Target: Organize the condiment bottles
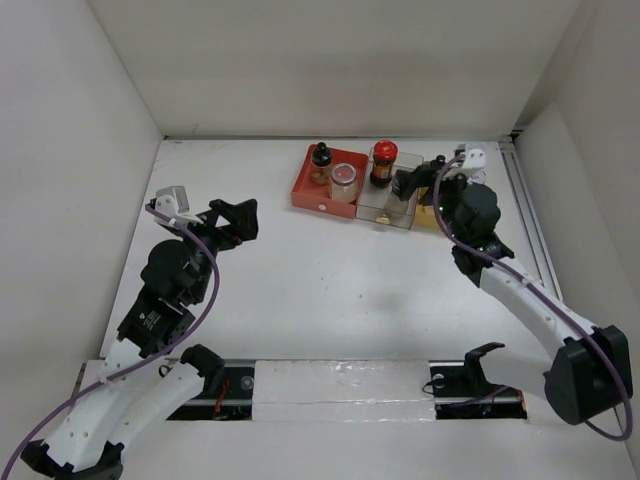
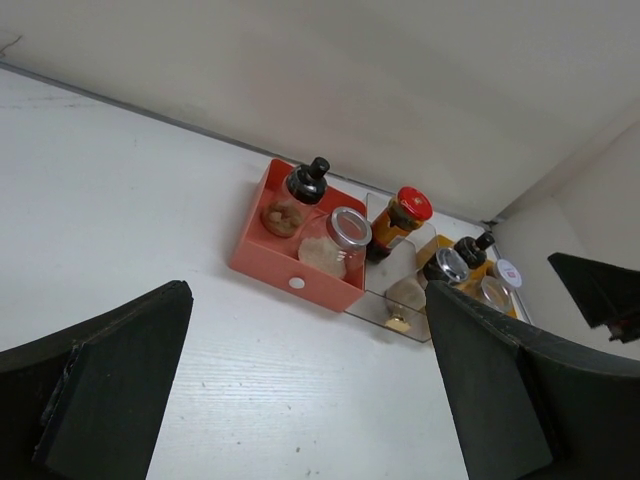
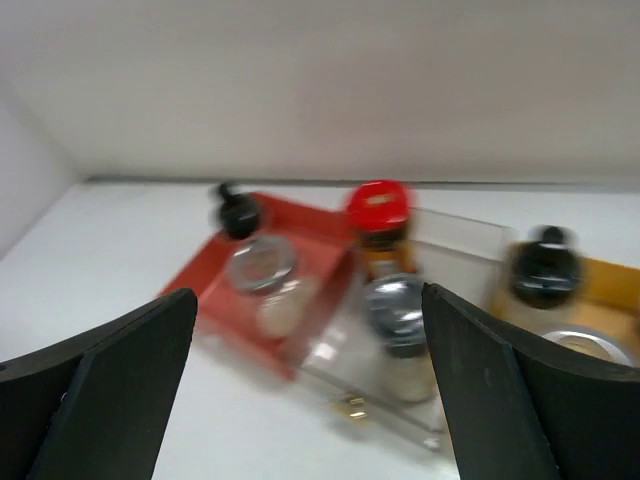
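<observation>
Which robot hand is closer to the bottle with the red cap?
Right. The right gripper hovers just beside the red-capped bottle; the left gripper is far off across the table.

White arm links, black joints, purple cables

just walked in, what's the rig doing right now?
Seven bottles sit in the trays at the far edge, two each in the red tray and clear tray, and three in the yellow tray. The right gripper hovers at the clear tray, fingers open, holding nothing. The left gripper is open and empty over the table, well clear of the trays.
</observation>
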Available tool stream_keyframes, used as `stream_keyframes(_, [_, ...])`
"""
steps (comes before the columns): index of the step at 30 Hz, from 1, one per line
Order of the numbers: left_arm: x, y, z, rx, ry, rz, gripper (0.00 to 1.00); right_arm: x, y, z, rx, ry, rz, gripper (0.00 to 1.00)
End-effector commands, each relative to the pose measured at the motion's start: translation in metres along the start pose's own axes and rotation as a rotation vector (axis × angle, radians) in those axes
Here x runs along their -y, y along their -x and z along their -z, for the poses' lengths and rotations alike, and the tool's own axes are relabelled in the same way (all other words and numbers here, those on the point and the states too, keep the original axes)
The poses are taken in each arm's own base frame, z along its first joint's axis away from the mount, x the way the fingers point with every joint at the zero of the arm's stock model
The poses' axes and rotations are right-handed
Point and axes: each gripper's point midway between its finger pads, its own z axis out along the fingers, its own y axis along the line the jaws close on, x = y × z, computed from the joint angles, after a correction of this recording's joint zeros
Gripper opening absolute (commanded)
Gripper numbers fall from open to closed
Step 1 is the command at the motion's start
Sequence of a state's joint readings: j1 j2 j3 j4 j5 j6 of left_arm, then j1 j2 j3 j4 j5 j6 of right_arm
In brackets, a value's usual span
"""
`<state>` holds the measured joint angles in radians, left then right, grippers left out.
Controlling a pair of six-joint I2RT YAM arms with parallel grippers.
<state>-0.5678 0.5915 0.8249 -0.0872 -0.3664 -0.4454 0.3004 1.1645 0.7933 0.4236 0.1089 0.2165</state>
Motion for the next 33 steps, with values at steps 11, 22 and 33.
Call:
stream_keyframes(11, [0.011, 0.032, 0.011, 0.098, -0.055, 0.025, 1.00, -0.171, -0.114, 0.114, -0.346, 0.624, 0.113, 0.92])
stream_keyframes(22, [0.014, 0.030, 0.012, 0.090, -0.071, 0.024, 1.00, -0.167, -0.132, 0.127, -0.372, 0.583, 0.120, 0.29])
stream_keyframes(33, [0.018, 0.035, 0.015, 0.096, -0.096, 0.012, 1.00, -0.177, -0.124, 0.127, -0.348, 0.598, 0.139, 0.11])
